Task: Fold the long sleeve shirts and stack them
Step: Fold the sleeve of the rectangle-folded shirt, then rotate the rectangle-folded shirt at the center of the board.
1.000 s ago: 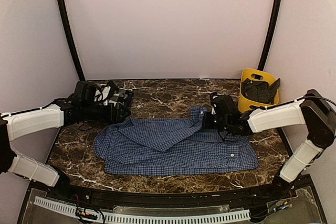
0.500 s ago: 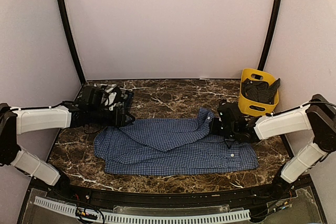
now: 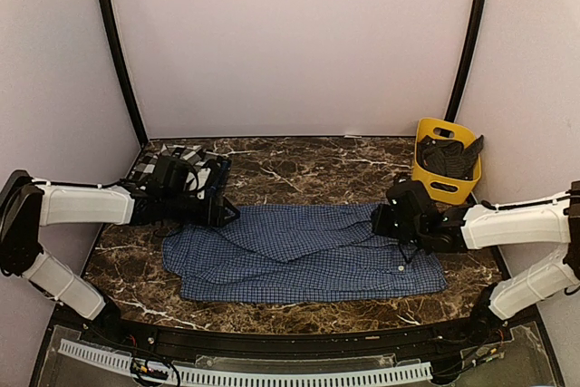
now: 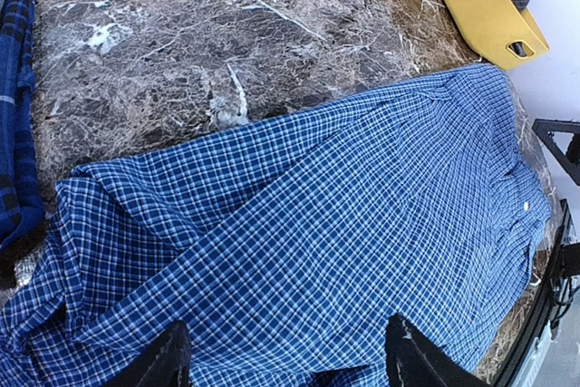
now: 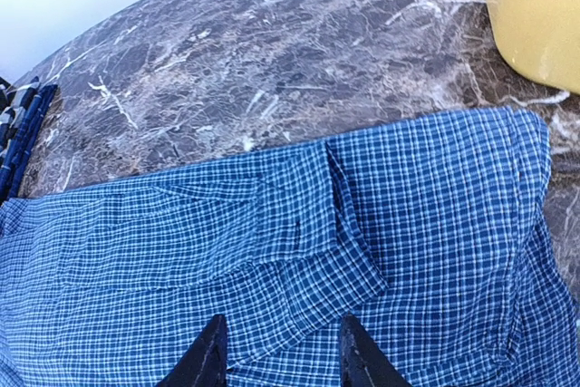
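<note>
left claw [image 4: 288, 362]: apart, empty | right claw [image 5: 281, 353]: apart, empty | blue shirt [image 3: 299, 256]: spread on worktop [image 3: 299, 169] | plaid shirt [image 4: 16, 133]: far left, markings seemingly illegible

You are working in a robot lab test cell; plain white enclosure walls [image 3: 290, 43], curved black frame poles [image 3: 115, 43]; a marble-pattern table [image 3: 290, 169] carries the left arm [image 3: 82, 204] and right arm [image 3: 517, 224].

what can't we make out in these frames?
Plaid shirt: top view, mostly behind the left arm; left wrist view, cut by left edge.
Dark item in yellow bin: top view, too small to identify.
Right fingers: right wrist view, only tips show, cut by bottom edge.
</note>
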### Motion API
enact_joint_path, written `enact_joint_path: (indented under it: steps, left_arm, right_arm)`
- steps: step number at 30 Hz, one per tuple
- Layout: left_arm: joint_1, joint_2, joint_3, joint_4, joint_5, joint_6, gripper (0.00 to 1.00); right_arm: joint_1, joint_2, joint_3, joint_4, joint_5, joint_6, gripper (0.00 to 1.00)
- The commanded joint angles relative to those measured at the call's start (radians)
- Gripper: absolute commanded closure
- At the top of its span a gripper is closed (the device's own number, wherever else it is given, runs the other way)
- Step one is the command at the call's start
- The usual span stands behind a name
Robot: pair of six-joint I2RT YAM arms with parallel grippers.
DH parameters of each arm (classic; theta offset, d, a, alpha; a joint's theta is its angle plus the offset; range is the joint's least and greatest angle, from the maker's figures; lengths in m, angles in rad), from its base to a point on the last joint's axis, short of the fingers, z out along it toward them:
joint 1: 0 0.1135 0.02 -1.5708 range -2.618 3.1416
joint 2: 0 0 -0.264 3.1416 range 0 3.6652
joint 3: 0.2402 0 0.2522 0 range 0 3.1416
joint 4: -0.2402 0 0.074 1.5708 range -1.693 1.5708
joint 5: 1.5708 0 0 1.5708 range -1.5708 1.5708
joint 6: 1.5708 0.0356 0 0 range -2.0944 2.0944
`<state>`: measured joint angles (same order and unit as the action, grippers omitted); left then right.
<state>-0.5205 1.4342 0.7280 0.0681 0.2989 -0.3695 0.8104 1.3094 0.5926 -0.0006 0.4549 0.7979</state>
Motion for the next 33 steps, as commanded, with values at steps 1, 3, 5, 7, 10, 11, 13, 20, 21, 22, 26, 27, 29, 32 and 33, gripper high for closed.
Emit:
enact_joint_path:
  steps: [1, 3, 5, 7, 10, 11, 13, 20, 21, 22, 26, 27, 29, 32, 33]
  left_arm:
    - [-0.016, 0.003, -0.02, 0.034, -0.01, 0.005, 0.28]
    - [-0.022, 0.002, -0.031, 0.04, -0.012, 0.004, 0.28]
    - [-0.03, 0.005, -0.042, 0.041, -0.015, 0.007, 0.28]
    - [-0.039, 0.012, -0.046, 0.033, -0.034, 0.014, 0.28]
    - [-0.06, 0.03, -0.054, 0.037, -0.058, 0.021, 0.28]
    - [-0.07, 0.035, -0.061, 0.05, -0.068, 0.02, 0.28]
    - [-0.079, 0.056, -0.068, 0.065, -0.081, 0.012, 0.28]
    - [-0.119, 0.139, -0.061, 0.056, -0.14, -0.03, 0.29]
    - [-0.121, 0.148, -0.062, 0.056, -0.149, -0.038, 0.29]
    - [-0.126, 0.151, -0.061, 0.056, -0.152, -0.042, 0.29]
    - [-0.146, 0.191, -0.04, 0.057, -0.15, -0.051, 0.29]
    - [-0.151, 0.21, -0.032, 0.056, -0.151, -0.05, 0.29]
    - [-0.164, 0.242, -0.009, 0.05, -0.154, -0.049, 0.29]
    - [-0.179, 0.294, 0.042, 0.045, -0.156, -0.049, 0.29]
    - [-0.181, 0.304, 0.055, 0.043, -0.159, -0.049, 0.29]
  right_arm:
    - [0.013, 0.014, 0.063, 0.043, -0.021, -0.13, 0.6]
    - [0.013, 0.068, 0.114, 0.045, -0.061, -0.188, 0.6]
    - [0.013, 0.126, 0.167, 0.044, -0.101, -0.242, 0.59]
    - [0.012, 0.18, 0.207, 0.048, -0.151, -0.293, 0.6]
    - [0.01, 0.25, 0.258, 0.025, -0.208, -0.346, 0.59]
    - [0.008, 0.27, 0.268, 0.014, -0.222, -0.361, 0.59]
    - [-0.003, 0.304, 0.275, 0.004, -0.256, -0.375, 0.59]
    - [-0.07, 0.373, 0.236, -0.056, -0.337, -0.394, 0.6]
    - [-0.079, 0.374, 0.225, -0.064, -0.337, -0.392, 0.6]
    - [-0.088, 0.374, 0.213, -0.072, -0.335, -0.388, 0.6]
    - [-0.118, 0.364, 0.158, -0.104, -0.32, -0.356, 0.62]
    - [-0.124, 0.359, 0.144, -0.113, -0.315, -0.345, 0.62]
    - [-0.13, 0.349, 0.119, -0.139, -0.303, -0.308, 0.62]
    - [-0.134, 0.316, 0.071, -0.189, -0.291, -0.235, 0.63]
    - [-0.134, 0.3, 0.051, -0.199, -0.296, -0.209, 0.63]
